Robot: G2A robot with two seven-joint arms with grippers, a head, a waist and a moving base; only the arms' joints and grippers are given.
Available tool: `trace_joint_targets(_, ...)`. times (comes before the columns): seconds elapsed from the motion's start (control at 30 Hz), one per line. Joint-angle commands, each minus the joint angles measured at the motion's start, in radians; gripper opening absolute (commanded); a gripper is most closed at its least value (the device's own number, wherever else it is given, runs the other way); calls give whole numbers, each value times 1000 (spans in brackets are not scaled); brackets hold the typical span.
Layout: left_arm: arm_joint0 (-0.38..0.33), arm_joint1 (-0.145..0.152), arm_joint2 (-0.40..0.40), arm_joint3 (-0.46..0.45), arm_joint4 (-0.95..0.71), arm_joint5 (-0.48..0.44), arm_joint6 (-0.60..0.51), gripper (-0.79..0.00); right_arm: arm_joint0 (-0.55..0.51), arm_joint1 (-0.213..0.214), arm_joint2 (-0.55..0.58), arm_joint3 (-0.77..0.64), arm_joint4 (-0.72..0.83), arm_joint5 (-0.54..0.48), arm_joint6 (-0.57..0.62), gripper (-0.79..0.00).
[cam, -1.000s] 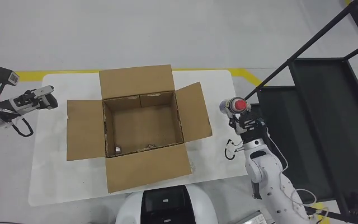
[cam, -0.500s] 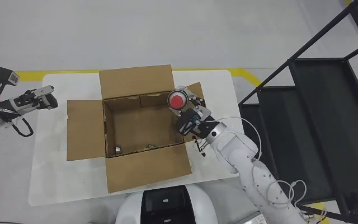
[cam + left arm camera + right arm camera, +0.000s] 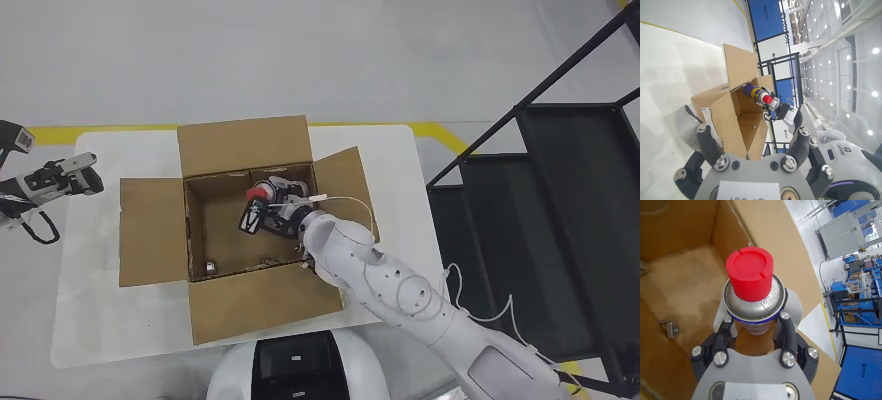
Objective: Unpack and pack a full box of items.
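Red plastic cap (image 3: 749, 273) on a steel spray can (image 3: 753, 308), noted closest in the right wrist view. The can is clamped by the right gripper (image 3: 756, 315), with pads (image 3: 794, 308) pressed to the body just under the shoulder, one on each side. It is held tilted over the open cardboard box (image 3: 150, 235), with its lower end dipped inside near the far right corner. Whether the base touches the floor is hidden.

Handling, as judged:
- The metal wall is rigid, so no give is expected under squeeze.
- The painted surface is smooth and likely slippery.
- Some weight is expected if the can is full.
- A hold across the cylinder is favoured, as here. The cap is best not gripped, since it may pull off.
- Laid down, the can is expected to roll.

On the box floor a small metal bracket (image 3: 671, 328) is seen near one wall, well apart from the can. The four flaps are spread open, and the box is set on a white table (image 3: 400, 150).

Farther off, at the table's left edge, the left gripper (image 3: 743, 121) is seen with jaws spread wide and nothing between them. Beyond the table's right side a black steel rack (image 3: 570, 180) is noted.
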Motion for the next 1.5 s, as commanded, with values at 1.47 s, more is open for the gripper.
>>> trace_joint_targets(1.47, -74, -62, 189, -83, -168, 131, -127, 0, -541, 73, 811, -444, 1183, -252, 1, 0)
